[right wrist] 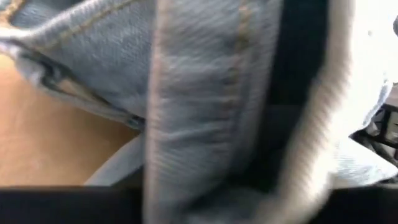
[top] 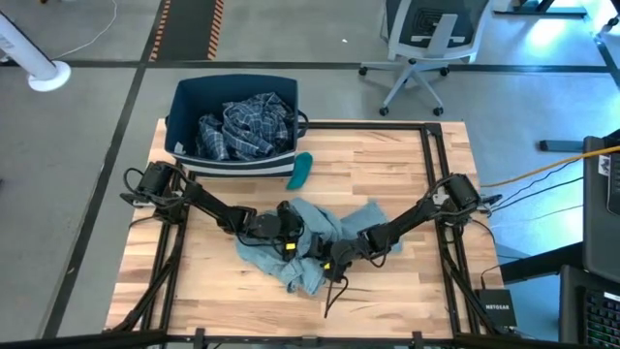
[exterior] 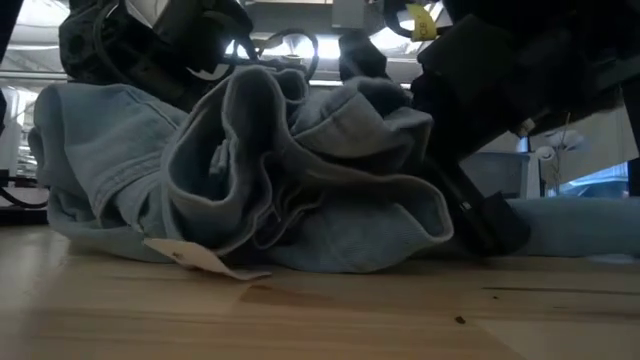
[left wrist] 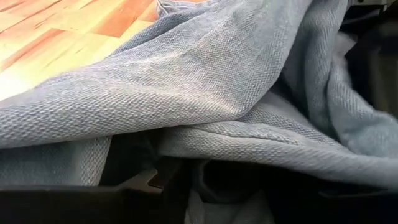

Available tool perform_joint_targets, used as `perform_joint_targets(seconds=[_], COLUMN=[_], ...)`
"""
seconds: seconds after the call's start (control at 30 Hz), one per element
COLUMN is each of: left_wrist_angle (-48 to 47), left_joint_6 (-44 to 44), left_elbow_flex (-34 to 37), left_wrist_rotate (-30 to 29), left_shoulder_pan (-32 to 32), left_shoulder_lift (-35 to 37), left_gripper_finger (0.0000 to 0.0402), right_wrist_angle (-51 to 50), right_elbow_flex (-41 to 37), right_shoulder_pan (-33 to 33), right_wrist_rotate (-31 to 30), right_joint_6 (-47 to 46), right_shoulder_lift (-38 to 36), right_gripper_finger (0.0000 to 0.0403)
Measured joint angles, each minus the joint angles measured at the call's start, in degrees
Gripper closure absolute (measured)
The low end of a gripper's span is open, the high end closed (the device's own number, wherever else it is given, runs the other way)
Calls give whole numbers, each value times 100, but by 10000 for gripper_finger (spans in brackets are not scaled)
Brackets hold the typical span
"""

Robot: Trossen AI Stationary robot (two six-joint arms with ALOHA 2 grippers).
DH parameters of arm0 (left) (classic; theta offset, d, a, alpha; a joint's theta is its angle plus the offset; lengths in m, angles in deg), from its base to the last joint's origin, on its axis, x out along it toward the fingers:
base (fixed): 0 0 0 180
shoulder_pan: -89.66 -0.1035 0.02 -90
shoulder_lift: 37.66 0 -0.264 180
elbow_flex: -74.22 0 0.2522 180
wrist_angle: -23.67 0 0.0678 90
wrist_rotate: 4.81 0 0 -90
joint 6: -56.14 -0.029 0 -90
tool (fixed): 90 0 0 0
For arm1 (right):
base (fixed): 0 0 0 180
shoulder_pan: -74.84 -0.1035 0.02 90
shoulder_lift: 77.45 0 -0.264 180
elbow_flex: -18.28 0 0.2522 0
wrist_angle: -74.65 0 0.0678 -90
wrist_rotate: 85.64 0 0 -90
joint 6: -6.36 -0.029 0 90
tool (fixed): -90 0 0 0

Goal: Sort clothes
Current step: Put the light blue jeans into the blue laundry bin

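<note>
A light grey-blue garment (top: pixel 325 231) lies bunched on the middle of the wooden table, its folds standing up in the low view (exterior: pixel 300 180). A white tag (exterior: pixel 205 260) on it rests on the wood. My left gripper (top: pixel 288 236) is at the garment's left side, part open at the cloth. My right gripper (top: pixel 336 264) is at its near right side, with cloth filling its wrist view (right wrist: pixel 205 112). A teal piece (top: pixel 301 170) lies on the table beside the dark blue bin (top: pixel 184 116), which holds a blue-white plaid shirt (top: pixel 247 126). My left gripper is part open among the folds of the garment at its left side, coming in slanting down from the table's left. Thick folds (left wrist: pixel 217 134) cover the place of contact, so the layers do not show. The cloth stands raised by the gripper and its lower part rests on the table.
The bin stands at the table's far left corner. Black frame rails (top: pixel 431 174) run along the table's far and right sides. Bare wood shows near the front edge (top: pixel 407 301) and on the far right. An office chair (top: pixel 426 48) stands beyond the table.
</note>
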Motion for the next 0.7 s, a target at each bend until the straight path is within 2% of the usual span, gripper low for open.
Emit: perform_joint_targets(seconds=[0.13, 0.17, 0.37, 0.7], left_wrist_angle=[-19, -32, -583, -2961], left_joint_6=[0, -4, -332, -478], left_elbow_flex=[0, 0, -9, -11], left_wrist_rotate=[-5, -8, -191, -1874], left_shoulder_pan=[21, 34, 155, 885], left_shoulder_lift=[0, 0, 330, 2268], left_gripper_finger=[233, 233, 233, 233], right_wrist_angle=[-37, -46, -97, -935], right_elbow_flex=[19, 19, 24, -16], right_shoulder_pan=[0, 0, -33, -201], right_wrist_rotate=[-90, -142, -494, -1837], right_joint_6=[0, 0, -11, -108], right_shoulder_lift=[22, 12, -69, -733], right_gripper_finger=[329, 340, 340, 341])
